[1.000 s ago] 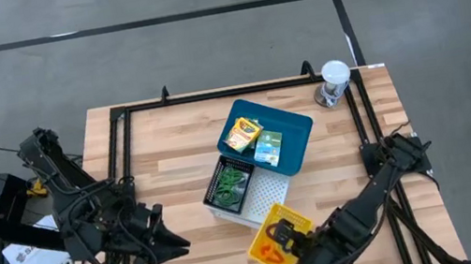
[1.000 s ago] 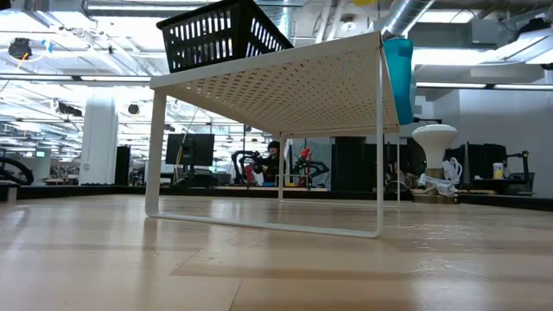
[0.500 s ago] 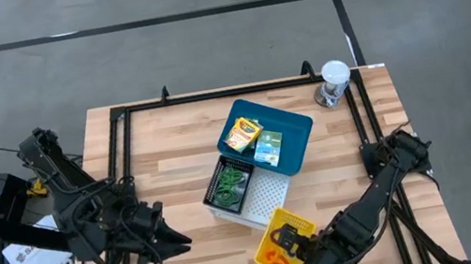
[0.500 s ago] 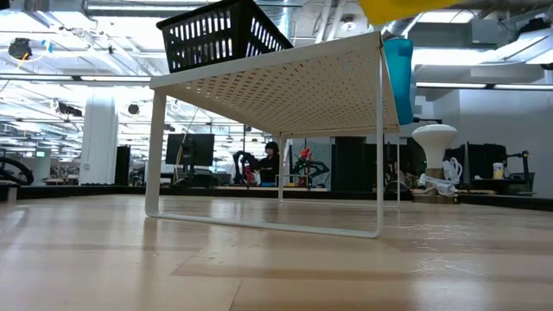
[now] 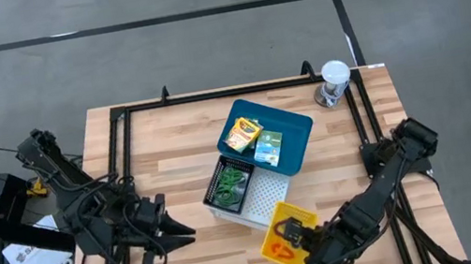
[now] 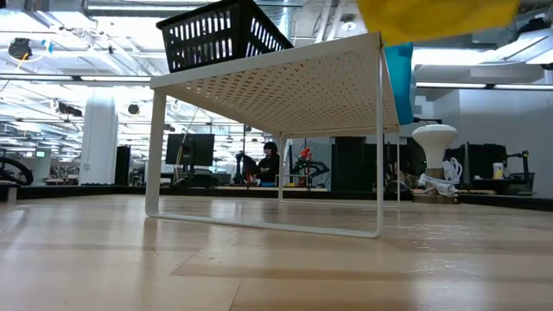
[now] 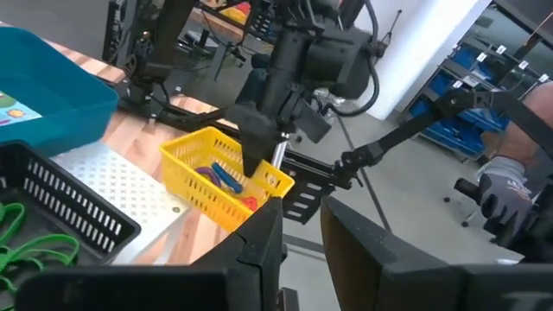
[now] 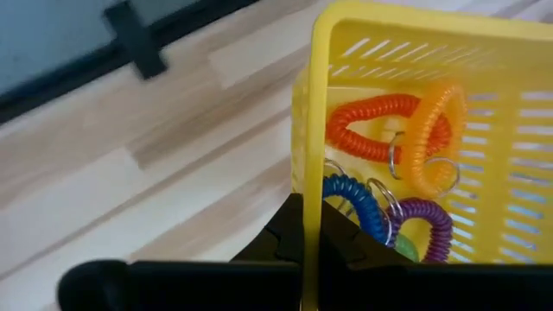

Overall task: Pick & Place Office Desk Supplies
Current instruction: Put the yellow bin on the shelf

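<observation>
A small yellow basket (image 5: 281, 241) hangs over the table's near right part with my right gripper (image 5: 301, 235) shut on its wall. Orange, blue and purple coiled loops (image 8: 380, 164) lie inside it. In the low view its underside (image 6: 432, 17) shows high above the table. A blue tray (image 5: 291, 123) on the white perforated shelf (image 5: 269, 193) holds a yellow crayon box (image 5: 242, 134) and a green card box (image 5: 268, 148). A black basket (image 5: 232, 183) beside it holds green loops. My left gripper (image 5: 185, 233) hovers open near the table's left front, holding nothing. My right gripper grips the yellow basket's side wall at its top rim (image 8: 309, 173), one finger inside the basket and one outside. The fingers (image 7: 255, 151) come down on it from above, slanting. The basket is lifted clear of the table and hangs a little tilted.
The white shelf (image 6: 285, 86) stands on thin legs in the table's middle. A white lamp-like thing with a white cord round its base sits at the far right corner. A black frame (image 5: 121, 159) runs along the table's edges. Bare wood lies at the left and near the front.
My right gripper has sunk a little and drifted toward the table's right edge, still shut on the yellow basket. The basket has come down with it, so its underside now shows at the top of the low view.
</observation>
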Action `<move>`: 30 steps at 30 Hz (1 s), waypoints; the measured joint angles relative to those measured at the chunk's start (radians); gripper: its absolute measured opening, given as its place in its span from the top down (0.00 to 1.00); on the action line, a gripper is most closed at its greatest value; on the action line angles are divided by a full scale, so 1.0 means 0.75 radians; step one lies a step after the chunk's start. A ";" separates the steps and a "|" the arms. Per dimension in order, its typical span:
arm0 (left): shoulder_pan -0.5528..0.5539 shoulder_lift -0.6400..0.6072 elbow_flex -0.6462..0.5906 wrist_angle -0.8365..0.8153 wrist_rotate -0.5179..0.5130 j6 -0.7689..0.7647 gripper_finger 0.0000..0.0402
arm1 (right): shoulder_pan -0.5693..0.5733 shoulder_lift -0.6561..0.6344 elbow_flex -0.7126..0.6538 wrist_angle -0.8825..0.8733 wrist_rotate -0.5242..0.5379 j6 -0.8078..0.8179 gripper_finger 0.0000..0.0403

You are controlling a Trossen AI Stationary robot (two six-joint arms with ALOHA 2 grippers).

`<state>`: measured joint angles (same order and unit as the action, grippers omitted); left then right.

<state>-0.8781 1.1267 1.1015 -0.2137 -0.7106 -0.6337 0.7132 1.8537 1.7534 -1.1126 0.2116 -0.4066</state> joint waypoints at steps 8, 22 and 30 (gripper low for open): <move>0.052 0.000 0.000 -0.010 0.000 0.002 0.81 | -0.045 -0.097 -0.119 -0.005 0.004 -0.109 1.00; 0.074 0.000 0.000 -0.067 0.000 0.012 0.81 | -0.102 -0.113 -0.126 0.000 -0.004 -0.272 1.00; 0.074 0.000 0.000 -0.076 0.001 0.035 0.81 | -0.127 -0.107 -0.126 0.010 -0.038 -0.297 1.00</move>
<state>-0.8223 1.1267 1.1015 -0.2707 -0.7101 -0.6077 0.6180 1.7733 1.6592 -1.1051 0.1831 -0.6290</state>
